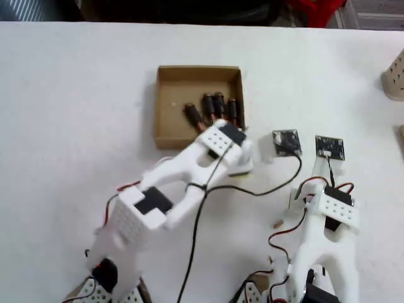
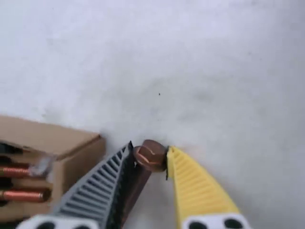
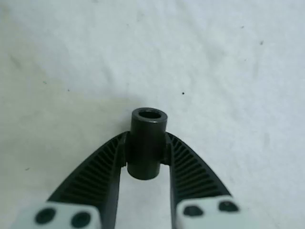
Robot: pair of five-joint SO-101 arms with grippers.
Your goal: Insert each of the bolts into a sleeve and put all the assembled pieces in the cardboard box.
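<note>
My left tool [image 2: 149, 150] pinched copper bolt [image 2: 148, 160], hex head at fingertips, shank running back along grey finger [image 2: 102, 186]. Just beside that finger sat cardboard box [image 2: 62, 143], assembled pieces [image 2: 21, 183] inside. My right tool [image 3: 146, 139] clamped black sleeve [image 3: 148, 129] between fingertips, open bore pointing away from wrist. Beneath both lay white table [image 3: 214, 57].

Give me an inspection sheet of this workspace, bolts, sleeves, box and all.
Surface: white table.
Job's things: several assembled pieces in the cardboard box; one bolt and one sleeve held outside it.
Clutter: small brown bit by the right arm.
Left end effector: shut on the bolt beside the box.
Right end effector: shut on the sleeve.
Cables: black cable and red wires trail over the table.
Surroundings: beige object at the table's right edge.
</note>
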